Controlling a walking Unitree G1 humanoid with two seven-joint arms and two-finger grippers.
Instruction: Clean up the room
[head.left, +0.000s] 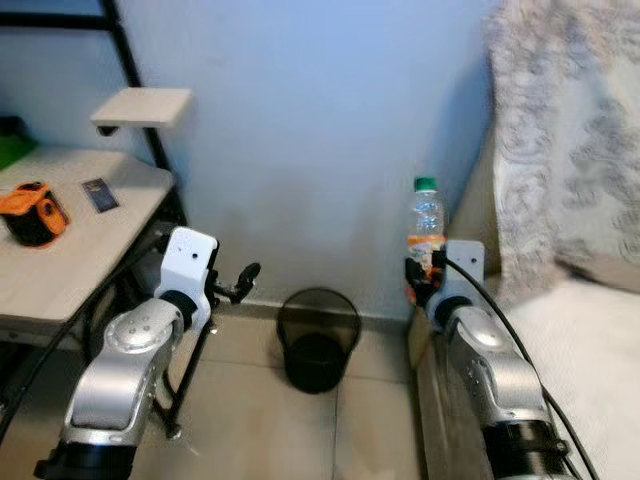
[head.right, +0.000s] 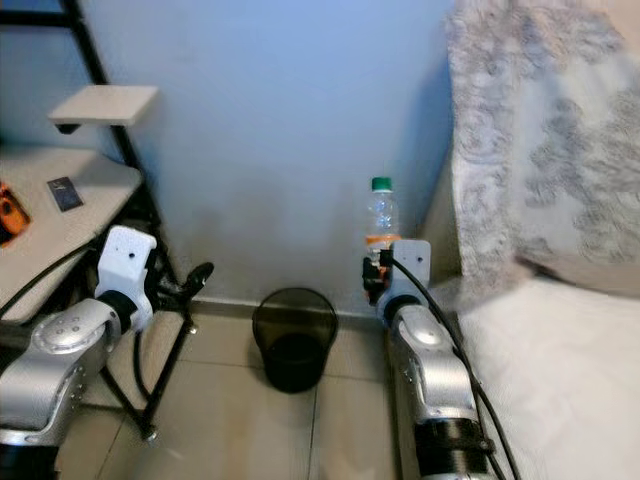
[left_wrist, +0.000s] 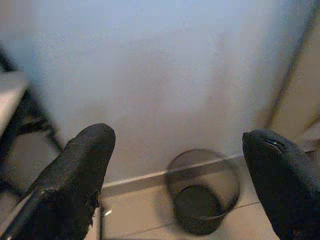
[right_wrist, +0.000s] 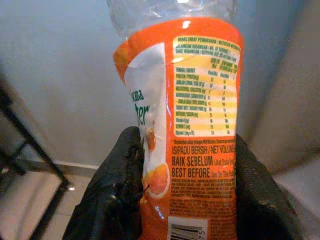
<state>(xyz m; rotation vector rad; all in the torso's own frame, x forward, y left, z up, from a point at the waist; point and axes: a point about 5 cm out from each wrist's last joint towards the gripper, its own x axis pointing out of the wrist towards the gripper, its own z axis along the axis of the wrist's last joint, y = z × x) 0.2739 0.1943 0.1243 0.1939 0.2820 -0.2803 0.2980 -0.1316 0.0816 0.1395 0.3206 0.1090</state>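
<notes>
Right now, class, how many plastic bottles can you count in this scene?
1. The bottle with the green cap and orange label stands upright in the right end effector, beside the bed and above and right of the black bin. Others may be hidden.

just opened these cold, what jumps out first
The right gripper holds an upright clear plastic bottle with a green cap and orange label, raised in front of the pale blue wall. Lower and to its left, a black mesh wastebasket stands on the tiled floor against the wall. The left gripper is open, aimed toward that basket.
</notes>
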